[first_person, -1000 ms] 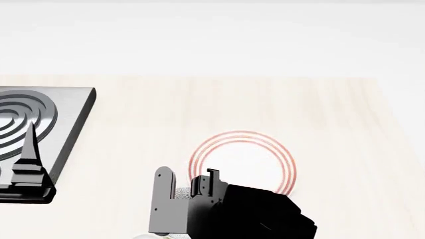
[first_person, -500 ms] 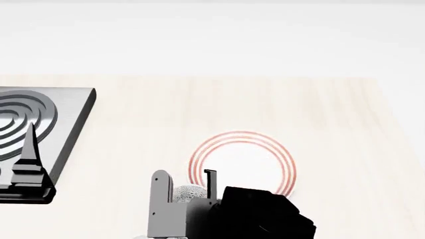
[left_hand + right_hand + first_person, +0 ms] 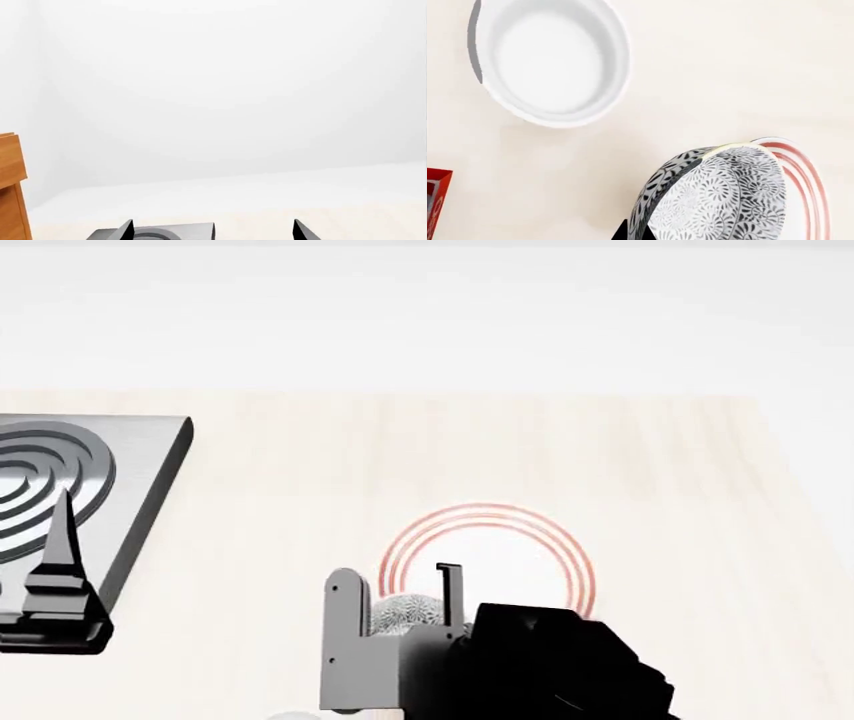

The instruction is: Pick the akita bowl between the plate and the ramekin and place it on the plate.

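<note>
1. Two arms are in play, but only the right gripper [image 3: 400, 615] is engaged; its grey finger and its dark finger are seen in the head view standing on either side of the akita bowl [image 3: 407, 612], and the claw is judged clamped on it.
2. The akita bowl is shown tilted in the right wrist view [image 3: 714, 197], its patterned wall overlapping the red-ringed rim of the plate [image 3: 807, 185]; it is judged lifted clear of the tabletop [image 3: 641, 460].
3. The plate [image 3: 534, 540] is located around the tabletop's middle, just beyond the held bowl.
4. The ramekin [image 3: 550, 60] is seen well apart from the bowl on bare tabletop.
5. The left gripper [image 3: 212, 231] is shown only by two dark fingertips standing apart, with nothing between them; a grey burner plate [image 3: 80, 490] lies at the tabletop's left edge.
6. The step in hand is judged to be the carry. The next move calls for a short advance until the bowl is centred over the plate, levelling, lowering, then release.
</note>
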Robot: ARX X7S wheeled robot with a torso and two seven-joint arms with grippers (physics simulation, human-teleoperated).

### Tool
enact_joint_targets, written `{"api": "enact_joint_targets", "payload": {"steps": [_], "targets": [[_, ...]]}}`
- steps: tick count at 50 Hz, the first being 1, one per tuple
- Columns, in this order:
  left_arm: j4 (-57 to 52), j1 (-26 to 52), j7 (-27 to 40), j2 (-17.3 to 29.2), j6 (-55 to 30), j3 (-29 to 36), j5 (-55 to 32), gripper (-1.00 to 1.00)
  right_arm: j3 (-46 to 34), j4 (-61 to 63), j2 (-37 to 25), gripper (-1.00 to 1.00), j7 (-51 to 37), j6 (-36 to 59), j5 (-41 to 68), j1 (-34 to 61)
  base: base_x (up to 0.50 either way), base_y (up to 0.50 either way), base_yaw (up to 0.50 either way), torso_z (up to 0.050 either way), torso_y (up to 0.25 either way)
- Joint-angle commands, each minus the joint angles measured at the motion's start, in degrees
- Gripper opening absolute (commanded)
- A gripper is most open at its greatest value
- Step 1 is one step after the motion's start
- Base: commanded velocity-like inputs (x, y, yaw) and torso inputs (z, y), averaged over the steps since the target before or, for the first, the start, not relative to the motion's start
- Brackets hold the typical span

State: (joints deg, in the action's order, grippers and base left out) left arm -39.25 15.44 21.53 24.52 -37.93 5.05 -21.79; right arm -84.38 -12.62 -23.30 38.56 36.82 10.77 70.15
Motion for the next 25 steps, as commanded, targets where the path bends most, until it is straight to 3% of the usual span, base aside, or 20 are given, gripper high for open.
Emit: {"api": "enact_joint_targets", "payload": {"steps": [1,13,25], "targets": [[-1.3,-1.1,-2.9,-0.7,0.0,-1.2,-0.9,1.00,1.5,9.2,-3.0,-1.00,1.2,5.1,-2.1,2.3,0.00,0.00,0.00,0.000,0.000],[-2.4,-0.9,-2.5,-0.5,-1.1,-1.2,-1.6,1.00,3.1,18.6,-7.5,-1.00,1.4,11.0,-1.6,5.4,0.00,0.00,0.00,0.000,0.000],[-2.2,-0.7,-2.4,-0.4,-1.2,-0.7,-1.7,1.00,4.5,19.8,-10.0,-1.00,1.6,13.6,-1.5,8.0,0.00,0.00,0.00,0.000,0.000]]}}
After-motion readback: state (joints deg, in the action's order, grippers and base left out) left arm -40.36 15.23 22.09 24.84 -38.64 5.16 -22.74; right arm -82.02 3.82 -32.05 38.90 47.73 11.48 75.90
